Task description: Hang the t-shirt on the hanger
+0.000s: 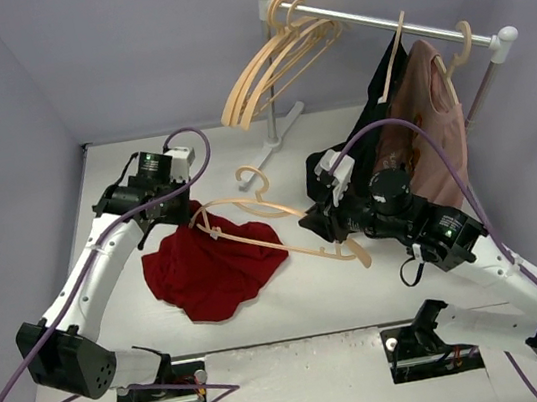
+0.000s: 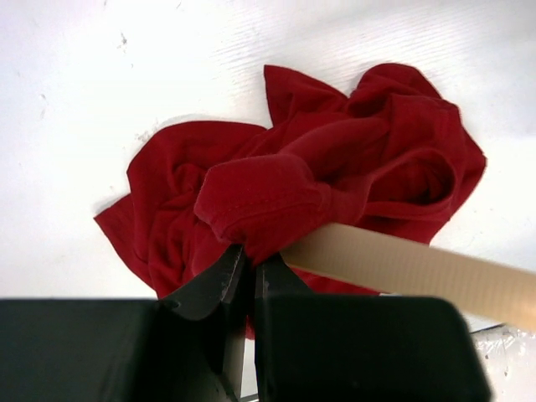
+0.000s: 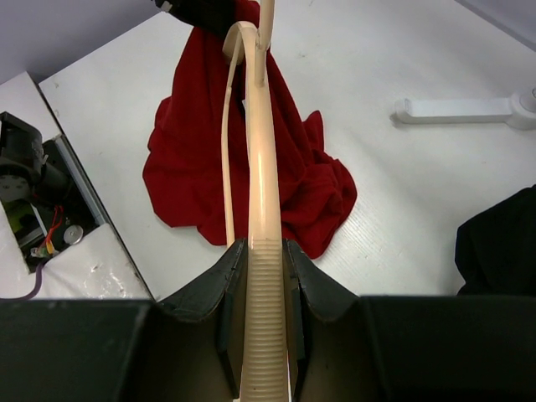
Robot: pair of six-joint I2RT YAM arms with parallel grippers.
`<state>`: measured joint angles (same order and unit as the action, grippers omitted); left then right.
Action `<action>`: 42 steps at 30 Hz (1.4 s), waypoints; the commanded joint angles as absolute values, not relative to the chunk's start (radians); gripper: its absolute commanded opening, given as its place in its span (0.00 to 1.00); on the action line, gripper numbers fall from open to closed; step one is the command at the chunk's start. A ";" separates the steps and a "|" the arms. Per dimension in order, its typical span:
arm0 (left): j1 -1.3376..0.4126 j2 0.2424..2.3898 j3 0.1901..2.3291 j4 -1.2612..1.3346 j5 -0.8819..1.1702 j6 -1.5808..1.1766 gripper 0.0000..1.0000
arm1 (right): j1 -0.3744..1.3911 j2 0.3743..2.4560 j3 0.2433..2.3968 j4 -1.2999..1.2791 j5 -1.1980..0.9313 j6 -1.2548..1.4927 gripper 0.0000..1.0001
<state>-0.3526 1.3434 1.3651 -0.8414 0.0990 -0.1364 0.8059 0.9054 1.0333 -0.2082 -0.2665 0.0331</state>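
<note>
1. T-shirt [image 1: 213,270] [image 2: 335,167] [image 3: 197,159]: dark red and crumpled, on the white bench [image 1: 343,296] at centre-left. One fold is lifted up to the left jaws and the rest is spread on the surface below.
2. Hanger [image 1: 285,244] [image 2: 419,268] [image 3: 261,209]: pale wood, held off the bench between the two arms. Its hook points toward the back wall. One end reaches into the raised fold of the shirt and the other sits in the right jaws.
3. Left arm [image 1: 96,267]: it reaches in over the shirt's far edge. The left jaws are pinched tight on the lifted fold of red cloth, with the hanger's end just beside them.
4. Right arm [image 1: 434,227]: it reaches leftward from the right side. The right jaws are narrow, clamped on the ribbed end of the hanger.
5. Rack [image 1: 384,27]: a white rail at the back right. Its foot [image 1: 275,139] [image 3: 456,107] stands on the bench.
6. Spare hangers [image 1: 268,64]: a bunch of pale wooden ones, hooked on the rail's left end.
7. Black garment [image 1: 389,92] and pink shirt [image 1: 429,126]: hung side by side toward the rail's right end, behind the right arm.
</note>
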 commanded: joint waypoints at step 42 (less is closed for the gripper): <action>-0.405 1.285 1.850 -1.001 0.113 0.029 0.00 | 0.802 1.014 0.947 0.614 -0.130 -0.026 0.00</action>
<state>-0.4032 1.3422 1.8765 -1.0704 0.2826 0.0449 0.8068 1.0332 0.8970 0.4743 -0.2428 0.0257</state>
